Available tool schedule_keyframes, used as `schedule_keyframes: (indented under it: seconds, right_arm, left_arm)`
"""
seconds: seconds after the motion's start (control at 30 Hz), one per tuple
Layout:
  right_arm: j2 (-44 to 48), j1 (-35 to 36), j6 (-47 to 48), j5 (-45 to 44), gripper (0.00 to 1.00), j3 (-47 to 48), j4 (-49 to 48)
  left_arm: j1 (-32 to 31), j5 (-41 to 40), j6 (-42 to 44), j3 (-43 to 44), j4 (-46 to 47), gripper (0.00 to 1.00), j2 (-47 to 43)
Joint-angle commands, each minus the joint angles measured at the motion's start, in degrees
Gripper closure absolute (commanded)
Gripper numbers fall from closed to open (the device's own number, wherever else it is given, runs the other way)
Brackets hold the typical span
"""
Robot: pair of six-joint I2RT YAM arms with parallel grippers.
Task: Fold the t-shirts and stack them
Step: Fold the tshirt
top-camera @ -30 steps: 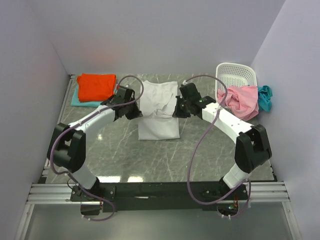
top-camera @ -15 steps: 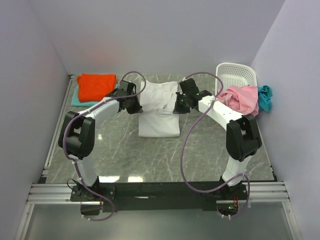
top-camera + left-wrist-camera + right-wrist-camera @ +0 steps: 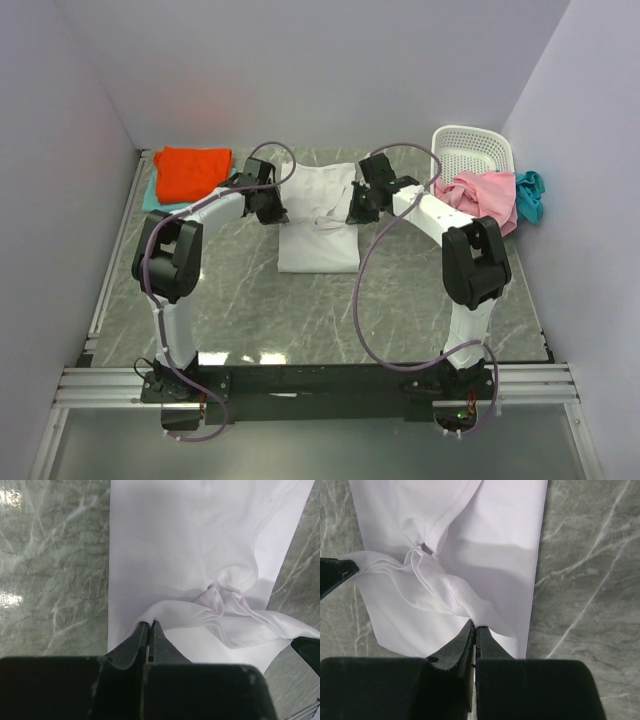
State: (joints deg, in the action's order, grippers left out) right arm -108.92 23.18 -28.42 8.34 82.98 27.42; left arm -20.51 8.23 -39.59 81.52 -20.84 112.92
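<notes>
A large white t-shirt [image 3: 318, 225] lies folded into a long strip in the middle of the table. My left gripper [image 3: 275, 212] is shut on its left edge [image 3: 165, 612] and my right gripper [image 3: 352, 214] is shut on its right edge [image 3: 485, 615]; both hold the cloth lifted, so the middle sags in wrinkles [image 3: 220, 600] over the flat part. An orange-red t-shirt [image 3: 192, 171] lies folded on a pale aqua one [image 3: 152, 196] at the far left. A pink t-shirt [image 3: 480, 200] and a teal-blue one [image 3: 530, 192] hang over the basket at the right.
A white perforated laundry basket [image 3: 468, 152] stands at the far right against the wall. The grey marble table [image 3: 300, 310] is walled at the back and both sides. Purple cables loop up from both arms.
Both grippers have carried the white shirt's held edge away from the arm bases, toward the back wall, drawing the fold further over the strip.
</notes>
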Motion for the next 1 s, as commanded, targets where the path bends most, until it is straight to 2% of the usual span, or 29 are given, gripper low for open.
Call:
schedule_keyframes:
  seconds: [0.0, 0.13, 0.23, 0.27, 0.3, 0.33, 0.37, 0.4, 0.43, 0.47, 0.5, 0.53, 0.57, 0.6, 0.63, 0.97]
  right_arm:
    - [-1.6, -0.9, 0.8, 0.6, 1.00, 3.2, -1.6]
    - [-3.5, -1.5, 1.2, 1.0, 1.00, 4.9, -1.1]
    - [-4.9, -1.6, 0.9, 1.5, 1.00, 5.9, -1.2]
    - [-5.6, -1.6, 1.0, 1.6, 0.96, 6.2, -1.1]
    - [-5.9, -1.6, 1.1, 1.7, 0.92, 6.6, -0.9]
    - [-6.2, -1.6, 1.4, 1.7, 0.88, 7.5, -0.5]
    - [-6.8, -1.7, 1.5, 1.6, 0.79, 8.1, -0.2]
    - [-7.0, -1.7, 1.7, 1.6, 0.74, 8.6, 0.4]
    - [-7.3, -1.7, 2.2, 1.9, 0.60, 9.5, 0.7]
    - [-7.3, -1.7, 2.3, 2.2, 0.55, 9.9, 1.6]
    - [-7.2, -1.7, 2.4, 2.3, 0.50, 10.2, 1.7]
    - [-6.4, -1.7, 2.8, 2.5, 0.40, 10.3, 1.8]
    - [-5.8, -1.7, 2.8, 2.6, 0.36, 10.2, 2.2]
    - [-5.0, -1.7, 2.9, 2.6, 0.30, 9.8, 2.2]
    - [-3.1, -1.6, 2.9, 2.6, 0.25, 8.4, 2.0]
    - [12.1, 0.3, -0.7, 2.5, 0.19, -9.1, -4.0]
  left_arm:
    - [0.4, 0.9, 0.9, 2.8, 1.2, 0.98, 1.0]
    - [0.6, -0.6, 0.7, 3.5, 0.0, 0.96, 1.9]
    - [0.8, -0.9, 0.9, 3.6, -0.1, 0.85, 2.2]
    - [0.8, -0.8, 1.0, 3.6, -0.1, 0.81, 2.3]
    - [0.8, -0.9, 1.1, 3.7, -0.1, 0.71, 2.4]
    - [0.8, -0.9, 1.4, 3.9, 0.0, 0.68, 2.3]
    - [0.8, -0.9, 1.4, 3.9, 0.4, 0.65, 2.2]
    - [1.0, -1.1, 1.4, 3.9, 0.5, 0.55, 2.2]
    - [1.0, -0.8, 1.1, 4.5, 0.4, 0.50, 2.1]
    - [1.0, -0.8, 1.0, 4.7, 0.3, 0.45, 2.0]
    - [1.0, -0.8, 0.7, 4.4, 0.5, 0.36, 1.5]
    - [1.0, -0.8, 0.7, 4.1, 0.6, 0.32, 0.6]
    - [1.0, -1.1, 0.7, 3.7, 0.7, 0.26, -0.1]
    - [1.0, -1.4, 0.5, 2.7, 0.8, 0.09, -0.8]
    - [1.0, -1.7, 0.1, 2.0, 0.9, 0.01, -2.3]
    - [0.7, -0.9, -1.3, -10.0, 2.3, 0.01, -12.7]
